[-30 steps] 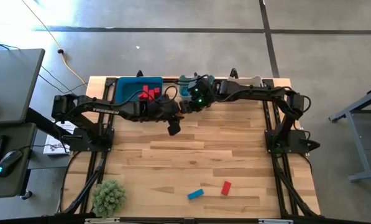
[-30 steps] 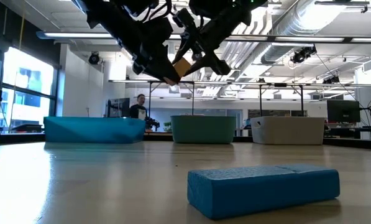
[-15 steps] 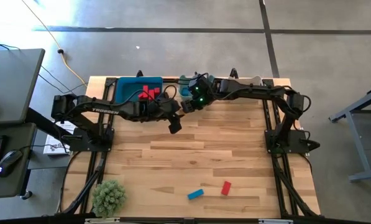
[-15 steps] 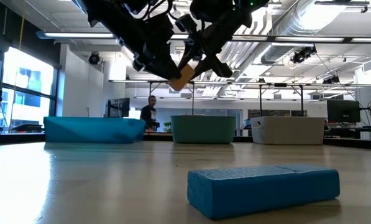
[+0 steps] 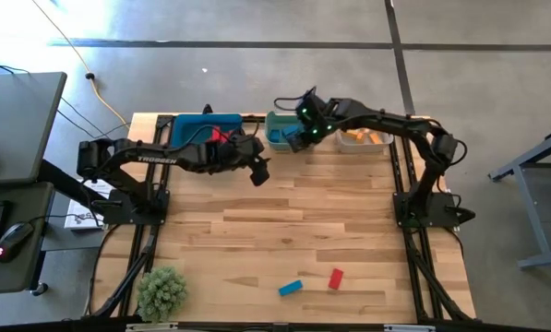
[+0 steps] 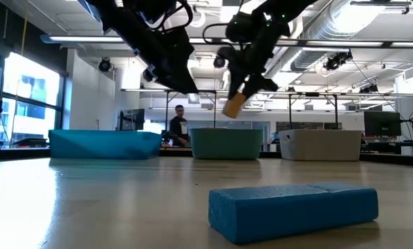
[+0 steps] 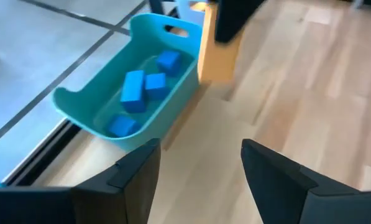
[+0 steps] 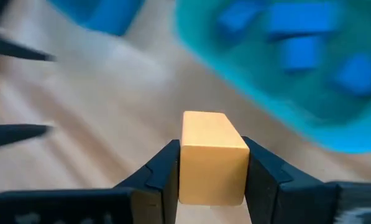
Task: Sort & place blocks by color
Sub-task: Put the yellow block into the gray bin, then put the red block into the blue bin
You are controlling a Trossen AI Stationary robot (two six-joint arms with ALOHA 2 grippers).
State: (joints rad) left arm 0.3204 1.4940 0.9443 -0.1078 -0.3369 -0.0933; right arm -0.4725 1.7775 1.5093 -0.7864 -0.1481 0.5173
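Holding an orange block above the teal bin's near edge

Clamped between the two fingers of the right gripper is an orange block, gripped on its two side faces and standing end-up between the pads. Seen from the low camera, the block hangs well above the table, tilted, under the right gripper. From overhead that gripper sits at the front rim of the teal bin, which holds several blue blocks.

Just beside it, the left gripper hovers over bare table in front of the blue bin, its fingers spread apart with nothing between them. Red blocks lie in the blue bin, partly hidden by the left arm. To the right of the teal bin stands the white bin with orange blocks inside.

Near the front edge of the wooden table, well apart from both arms, lie a loose blue block and a loose red block, close together. A small green plant sits at the front left corner. A person stands in the room beyond the bins.
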